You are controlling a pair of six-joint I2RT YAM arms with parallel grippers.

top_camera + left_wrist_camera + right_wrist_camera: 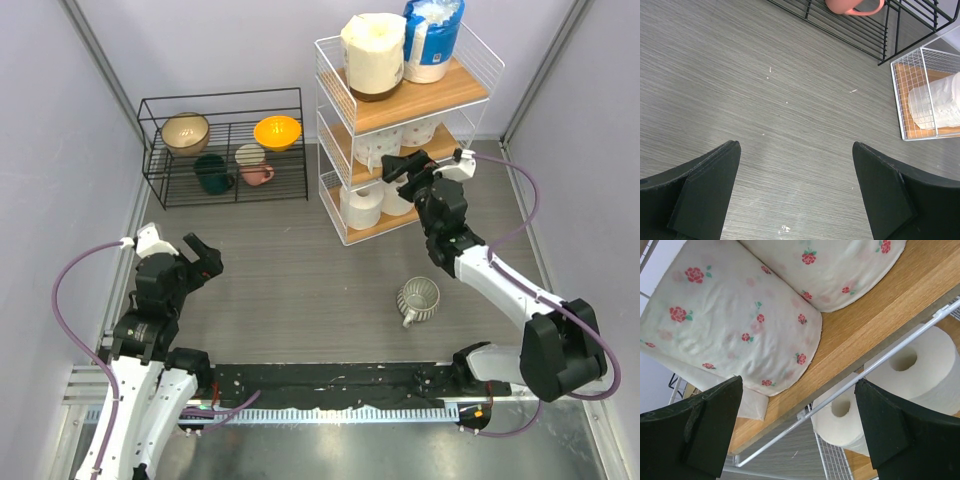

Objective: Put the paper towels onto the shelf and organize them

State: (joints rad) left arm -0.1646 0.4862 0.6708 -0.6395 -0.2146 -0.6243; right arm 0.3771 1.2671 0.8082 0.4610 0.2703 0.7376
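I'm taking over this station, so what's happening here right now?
All six paper towels sit on the shelf, two per board. The right end effector is open at the middle board, facing its rose-printed rolls and holding nothing. The left end effector hangs open and empty over the table.

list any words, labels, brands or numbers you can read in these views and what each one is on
No text is readable in any view.
Blue-and-white wrapped paper towel roll on the top board of the shelf: any print on the wrap is too small and blurred to read.
Rose-printed paper towel rolls in the right wrist view: red flower pattern only, no lettering.
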